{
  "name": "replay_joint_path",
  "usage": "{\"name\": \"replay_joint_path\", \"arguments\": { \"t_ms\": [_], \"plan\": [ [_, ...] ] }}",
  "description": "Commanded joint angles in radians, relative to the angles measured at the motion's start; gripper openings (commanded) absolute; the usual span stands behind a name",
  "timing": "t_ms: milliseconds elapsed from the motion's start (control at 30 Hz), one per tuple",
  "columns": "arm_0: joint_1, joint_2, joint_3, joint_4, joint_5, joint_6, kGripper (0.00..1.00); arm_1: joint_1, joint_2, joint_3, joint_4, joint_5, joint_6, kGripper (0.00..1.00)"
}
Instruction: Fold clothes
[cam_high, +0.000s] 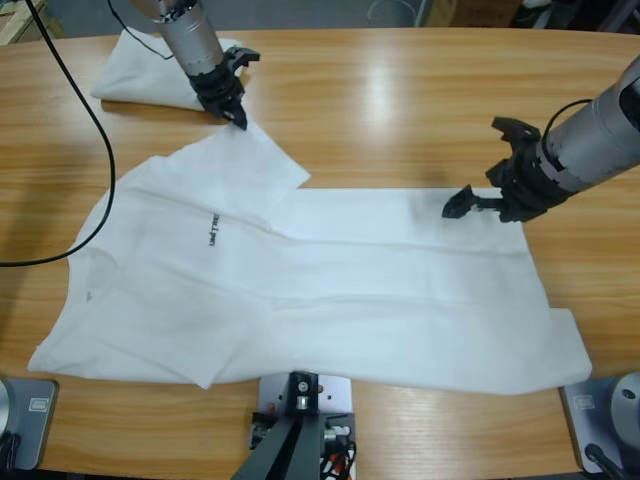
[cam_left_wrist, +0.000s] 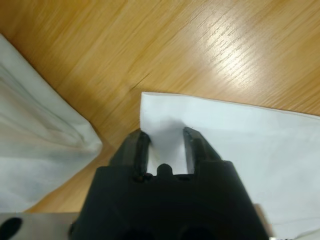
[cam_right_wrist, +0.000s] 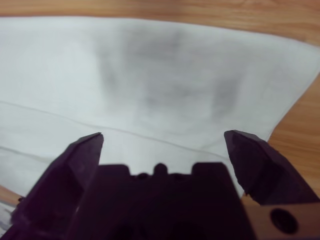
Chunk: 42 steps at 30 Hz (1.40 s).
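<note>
The shirt (cam_high: 330, 290) is spread flat across the middle of the table (cam_high: 400, 90), with another folded one (cam_high: 140, 75) up in the far corner. The left gripper (cam_left_wrist: 167, 142) has its jaws narrow, at the sleeve (cam_high: 245, 165) corner (whether cloth is actually pinched, I can't tell). The right gripper (cam_right_wrist: 165, 145) is wide open above the hem end. My worry: thin cotton could slip out on the lift, or the two arms could pull unevenly and wrinkle the fold.
</note>
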Motion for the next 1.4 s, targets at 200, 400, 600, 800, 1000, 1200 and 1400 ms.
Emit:
{"name": "replay_joint_path", "arguments": {
  "t_ms": [200,400,600,800,1000,1200,1400],
  "plan": [
    [0.001,0.112,-0.064,0.065,0.059,0.0,0.0,-0.016,-0.005,0.038,-0.031,0.007,-0.013,0.982],
    [0.004,0.106,-0.098,0.127,0.034,0.04,0.0,-0.016,-0.013,0.048,-0.033,0.005,-0.011,0.982],
    [0.004,0.102,-0.138,0.14,-0.003,0.026,0.0,-0.058,-0.051,0.067,-0.009,-0.073,0.074,0.98],
    [-0.02,0.1,-0.174,0.14,-0.013,-0.003,0.0,-0.077,-0.153,0.16,-0.006,-0.059,0.212,0.964],
    [-0.023,0.104,-0.21,0.182,-0.028,-0.026,0.0,-0.078,-0.163,0.251,-0.086,-0.014,0.302,0.826],
    [-0.023,0.095,-0.212,0.19,-0.029,-0.02,0.0,-0.103,-0.124,0.288,-0.154,0.007,0.331,0.721],
    [-0.025,0.095,-0.211,0.208,-0.036,-0.011,0.0,-0.111,-0.112,0.293,-0.16,-0.009,0.356,0.724]
  ]
}}
